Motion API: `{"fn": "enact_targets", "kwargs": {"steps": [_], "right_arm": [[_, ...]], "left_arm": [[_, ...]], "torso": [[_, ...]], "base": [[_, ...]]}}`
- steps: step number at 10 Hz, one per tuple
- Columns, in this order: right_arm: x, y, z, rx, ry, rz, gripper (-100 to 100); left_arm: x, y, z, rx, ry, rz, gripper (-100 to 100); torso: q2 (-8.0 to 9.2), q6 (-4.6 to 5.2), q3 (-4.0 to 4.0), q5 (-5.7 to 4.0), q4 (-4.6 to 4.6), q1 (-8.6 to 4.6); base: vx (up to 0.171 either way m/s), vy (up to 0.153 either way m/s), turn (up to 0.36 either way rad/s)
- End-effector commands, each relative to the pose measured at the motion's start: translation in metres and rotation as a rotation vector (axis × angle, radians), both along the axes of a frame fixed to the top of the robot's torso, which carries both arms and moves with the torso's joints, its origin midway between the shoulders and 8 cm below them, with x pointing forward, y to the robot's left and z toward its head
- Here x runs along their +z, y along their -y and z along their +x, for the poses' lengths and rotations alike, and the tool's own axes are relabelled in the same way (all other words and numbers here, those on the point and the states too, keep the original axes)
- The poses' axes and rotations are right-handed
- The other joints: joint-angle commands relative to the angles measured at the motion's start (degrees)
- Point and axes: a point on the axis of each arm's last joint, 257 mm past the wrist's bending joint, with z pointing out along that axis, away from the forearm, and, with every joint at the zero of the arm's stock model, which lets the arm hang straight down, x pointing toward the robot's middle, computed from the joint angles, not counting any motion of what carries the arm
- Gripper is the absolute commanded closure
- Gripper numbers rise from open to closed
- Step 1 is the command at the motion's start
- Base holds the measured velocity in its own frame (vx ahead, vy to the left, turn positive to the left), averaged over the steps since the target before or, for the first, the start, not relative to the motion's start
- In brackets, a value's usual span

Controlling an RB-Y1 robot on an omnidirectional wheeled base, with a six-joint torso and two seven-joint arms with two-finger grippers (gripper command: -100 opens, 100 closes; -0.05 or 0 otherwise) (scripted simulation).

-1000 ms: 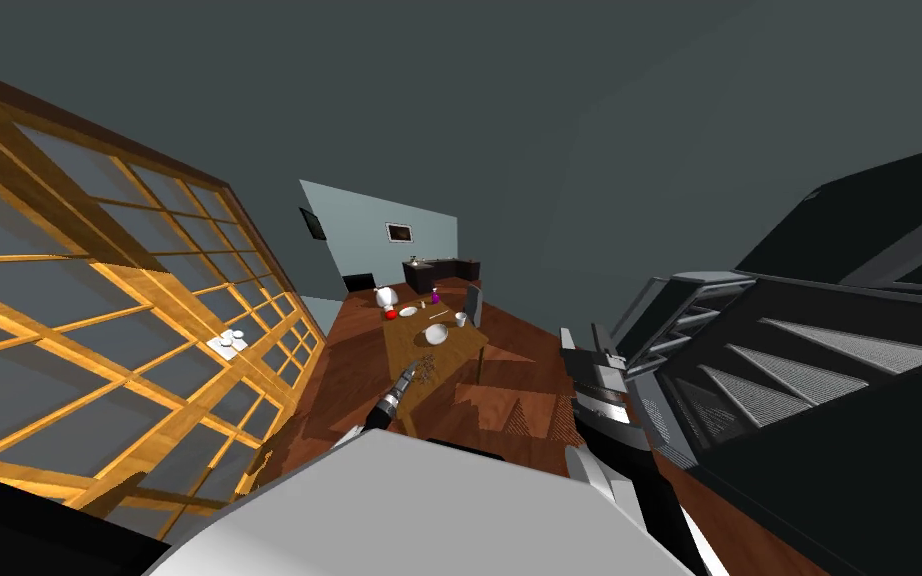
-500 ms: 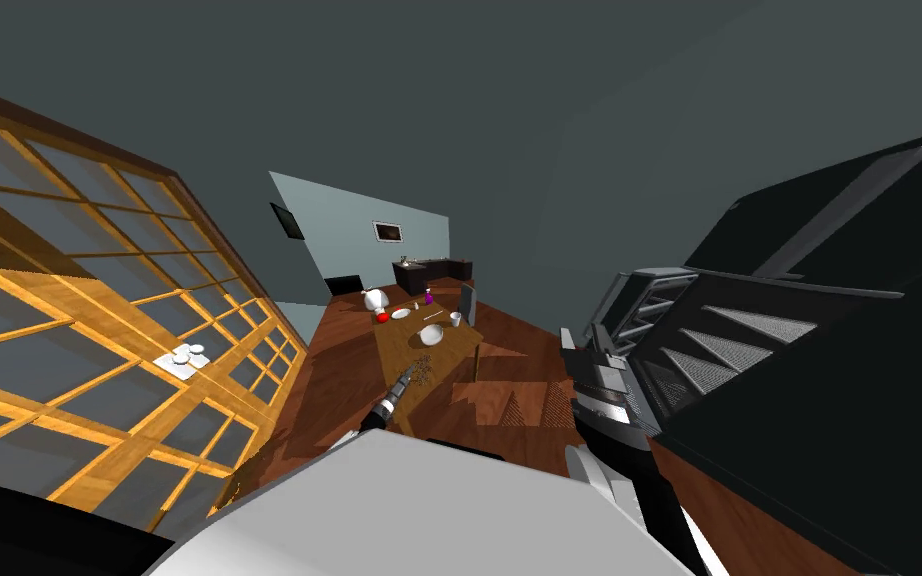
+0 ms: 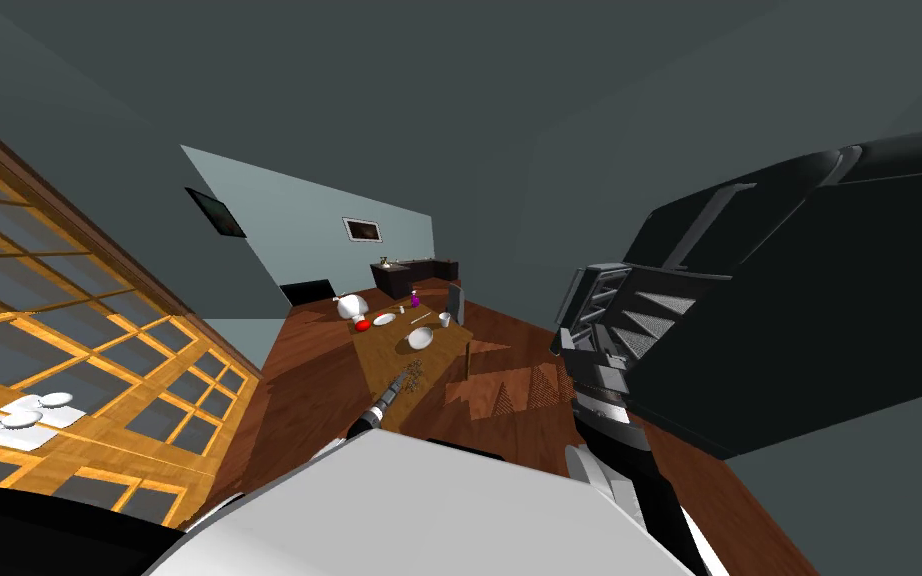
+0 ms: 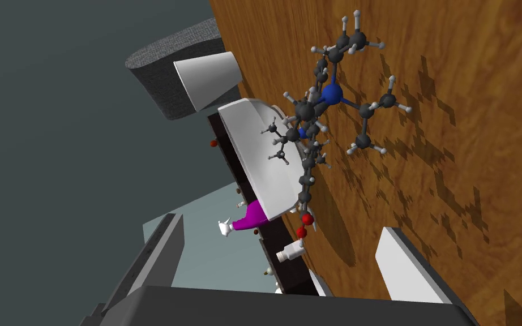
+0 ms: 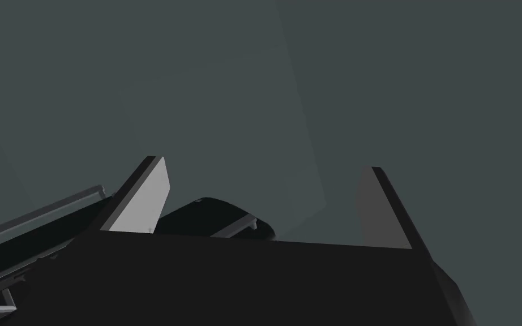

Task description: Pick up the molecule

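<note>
The molecule [image 4: 322,113] is a cluster of dark grey, blue, red and small white balls on sticks, lying on the wooden table [image 4: 480,141]. My left gripper [image 4: 279,226] is open, its two fingers short of the molecule with nothing between them. In the head view the molecule [image 3: 411,377] lies at the table's near end, just beyond my outstretched left gripper [image 3: 399,388]. My right gripper [image 5: 262,167] is open and empty, held up at my right side [image 3: 577,345].
Behind the molecule stand a white bowl [image 4: 260,164], a white cup [image 4: 206,82], a purple bottle [image 4: 248,218] and a grey chair [image 4: 169,68]. A teapot [image 3: 350,305] and a red apple [image 3: 362,325] sit farther off. A wooden lattice window [image 3: 99,360] is left, dark furniture [image 3: 799,300] close right.
My head view has swung: the window has slid off to the left and the dark furniture on the right has shifted left too. My left arm stays stretched toward the molecule.
</note>
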Motion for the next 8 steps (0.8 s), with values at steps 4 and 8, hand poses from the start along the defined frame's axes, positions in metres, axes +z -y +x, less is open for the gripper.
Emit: {"fn": "enact_targets", "kwargs": {"steps": [4, 8], "right_arm": [[0.0, 0.0, 0.0, 0.0, 0.0, 0.0, 0], [0.0, 0.0, 0.0, 0.0, 0.0, 0.0, 0]], "left_arm": [[-0.015, -0.022, -0.01, 0.02, -0.057, 0.03, -100], [-0.016, -0.011, 0.004, 0.025, -0.056, 0.033, -100]], "torso": [[-0.09, -0.02, -0.05, -0.03, -0.02, -0.15], [-0.08, -0.05, -0.05, -0.03, -0.02, -0.17]], "base": [[0.008, 0.012, -0.117], [0.002, 0.017, -0.037]]}}
